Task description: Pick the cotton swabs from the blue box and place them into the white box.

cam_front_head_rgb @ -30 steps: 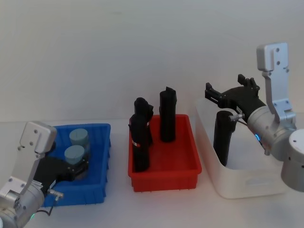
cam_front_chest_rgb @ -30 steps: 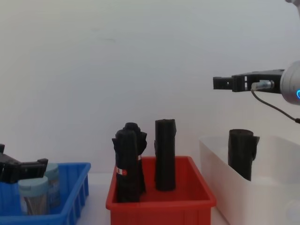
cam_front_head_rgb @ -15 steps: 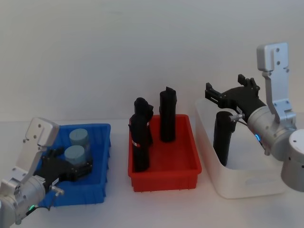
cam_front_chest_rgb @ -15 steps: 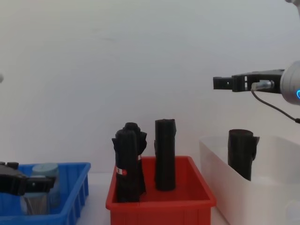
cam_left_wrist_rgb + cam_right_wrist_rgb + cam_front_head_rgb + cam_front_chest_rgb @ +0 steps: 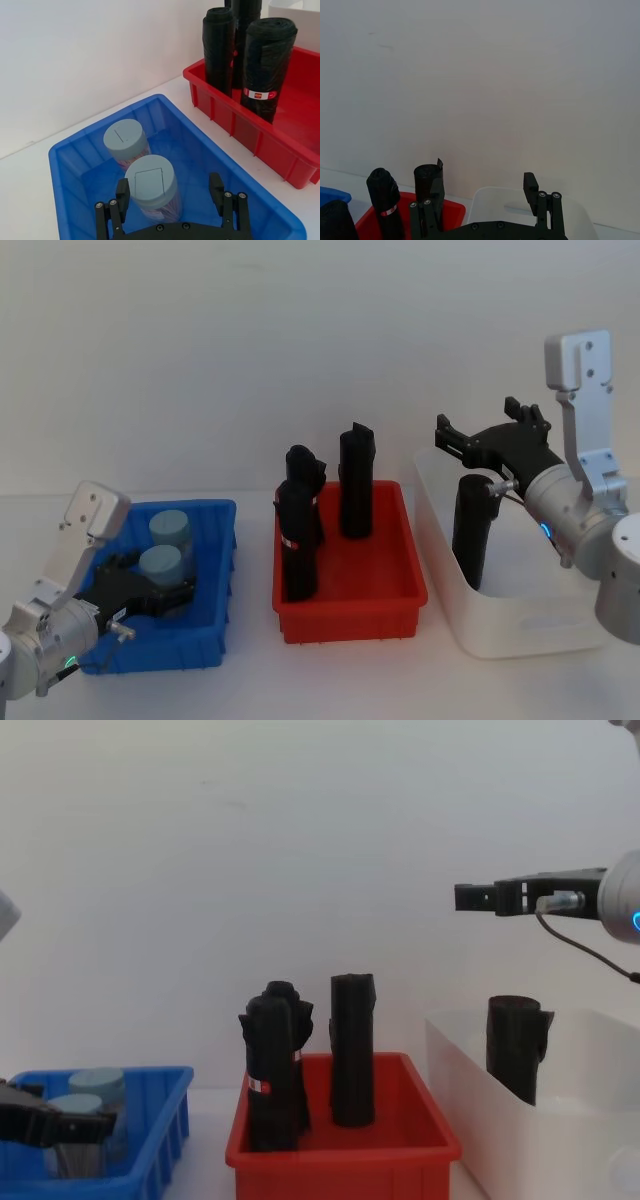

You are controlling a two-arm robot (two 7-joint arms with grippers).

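In blue box (image 5: 197,150), labelled cotton swabs (image 5: 151,187)

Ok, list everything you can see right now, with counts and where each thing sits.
cotton swabs: two tubs, clear with blue-grey lids, upright in the blue box
blue box: one, blue, robot's left
red tray: one, red, middle
black rolls: four, black, three upright in the red tray, one in the white box
white box: one, white, robot's right
left gripper: black, open, straddling the nearer tub
right gripper: black, open, above the white box
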